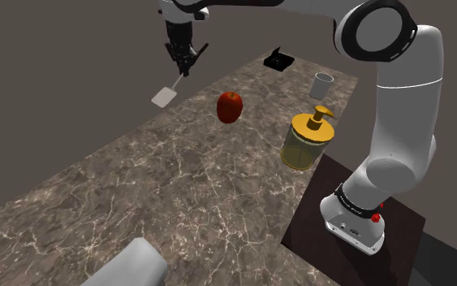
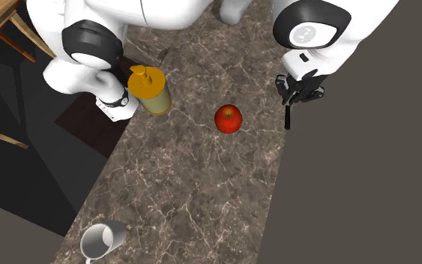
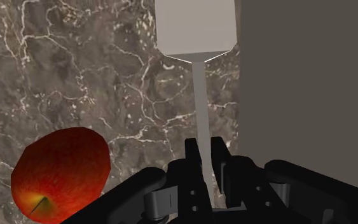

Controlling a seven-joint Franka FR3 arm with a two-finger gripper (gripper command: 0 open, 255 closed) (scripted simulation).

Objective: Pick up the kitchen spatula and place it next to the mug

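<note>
Two black fingers [image 3: 193, 151] of the gripper [image 1: 184, 69] pinched the spatula [image 1: 163, 96] by its handle, near the far edge of the counter [image 1: 178, 187], left of the apple [image 1: 230, 106] in the shoulder view; its long axis followed the gripper's, blade pointing down

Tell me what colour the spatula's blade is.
Plain pale grey, like its thin handle. The spatula shows best in the wrist view.

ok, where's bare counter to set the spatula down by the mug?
Free: the bare marble counter from the mug up to the apple, edge to edge. Taken: the spots where apple, yellow soap dispenser, the white mug itself and a small black object stand. The held spatula is near the apple.
</note>
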